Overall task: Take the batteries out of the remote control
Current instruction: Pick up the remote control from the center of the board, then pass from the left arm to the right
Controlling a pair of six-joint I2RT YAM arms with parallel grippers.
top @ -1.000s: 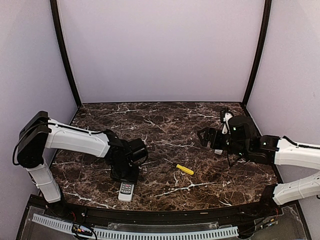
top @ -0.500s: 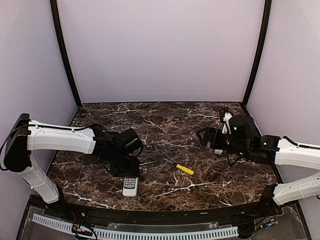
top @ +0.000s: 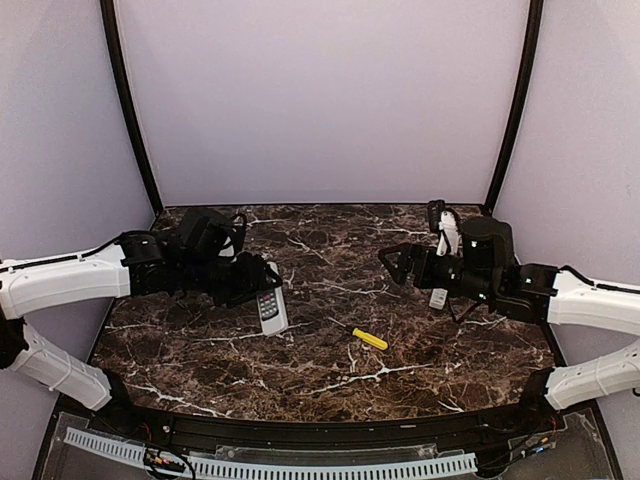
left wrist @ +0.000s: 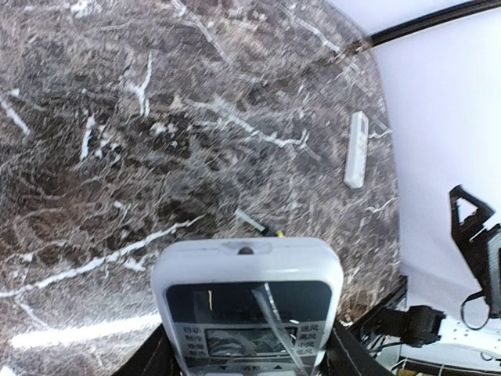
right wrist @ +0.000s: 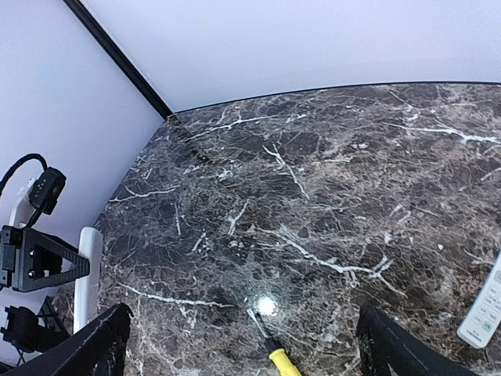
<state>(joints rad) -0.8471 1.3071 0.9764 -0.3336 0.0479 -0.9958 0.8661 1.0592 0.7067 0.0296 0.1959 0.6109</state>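
Left fingers [left wrist: 149,362] pinch remote control [left wrist: 246,274] by its sides, button face up, held above surface [top: 330,240], left of centre. Right fingers [right wrist: 98,345] spread wide, empty, hovering at right. Yellow-handled screwdriver [top: 368,339] lies on surface between arms.

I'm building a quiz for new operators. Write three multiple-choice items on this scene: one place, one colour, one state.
1. Where is the screwdriver? A) on the table B) in the right end effector C) on the floor
2. Its handle is: A) red B) yellow C) blue
3. The left end effector is: A) open, empty B) shut on the remote C) out of view
Key: A, it lies flat on the table; B, plainly yellow from above; B, the wrist view shows the remote clamped in it.
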